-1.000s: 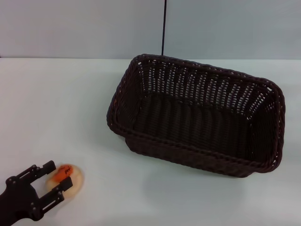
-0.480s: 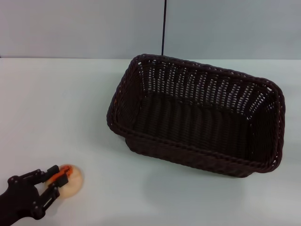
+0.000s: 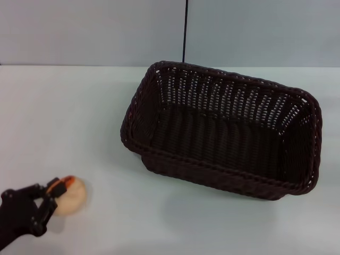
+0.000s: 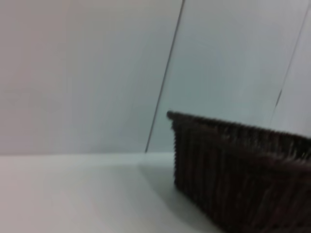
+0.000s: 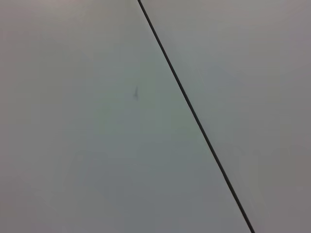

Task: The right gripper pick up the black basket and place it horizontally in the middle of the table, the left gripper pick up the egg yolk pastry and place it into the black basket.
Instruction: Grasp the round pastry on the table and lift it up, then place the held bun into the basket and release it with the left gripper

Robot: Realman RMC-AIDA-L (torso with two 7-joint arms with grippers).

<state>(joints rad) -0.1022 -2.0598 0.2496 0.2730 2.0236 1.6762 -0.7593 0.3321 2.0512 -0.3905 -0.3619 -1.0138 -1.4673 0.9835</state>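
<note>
The black basket [image 3: 223, 130] stands upright and empty on the white table [image 3: 64, 117], right of the middle; it also shows in the left wrist view [image 4: 243, 170]. The egg yolk pastry [image 3: 71, 196] is at the front left, its orange patch turned toward my left gripper [image 3: 47, 202]. The left gripper is shut on the pastry and holds it tilted, just above the table. The right gripper is out of view.
A grey wall [image 3: 95, 32] with a thin dark vertical seam [image 3: 185, 32] stands behind the table. The right wrist view shows only this wall [image 5: 97, 121] and the seam [image 5: 194, 116]. White tabletop lies between the pastry and the basket.
My left gripper closed on the pastry, then drew back to the left and lifted it slightly, tipping it. The basket has not moved.
</note>
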